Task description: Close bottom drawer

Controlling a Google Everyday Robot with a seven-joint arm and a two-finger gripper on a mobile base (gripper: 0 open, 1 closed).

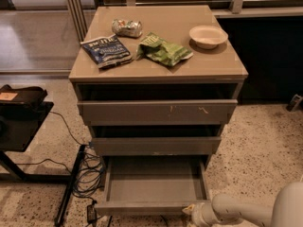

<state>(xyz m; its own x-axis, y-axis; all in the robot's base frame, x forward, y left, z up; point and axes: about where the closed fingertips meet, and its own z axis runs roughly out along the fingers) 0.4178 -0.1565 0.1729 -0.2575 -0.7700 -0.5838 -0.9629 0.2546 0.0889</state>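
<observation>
The bottom drawer (154, 179) is the lowest of the cabinet's three drawers and stands pulled far out, its grey tray empty and its plain front (147, 207) near the bottom edge of the view. My gripper (193, 213) is at the right end of that front, low in the view, at the tip of my white arm (246, 211) coming in from the lower right. It looks to be touching or almost touching the front's right corner.
The middle drawer (156, 145) and the top drawer (158, 111) with pale scratch marks stand slightly out. On the cabinet top lie a blue bag (106, 50), a green bag (163, 51), a crumpled can (127, 27) and a white bowl (207, 36). Cables (85, 174) and a black stand (21, 122) are left.
</observation>
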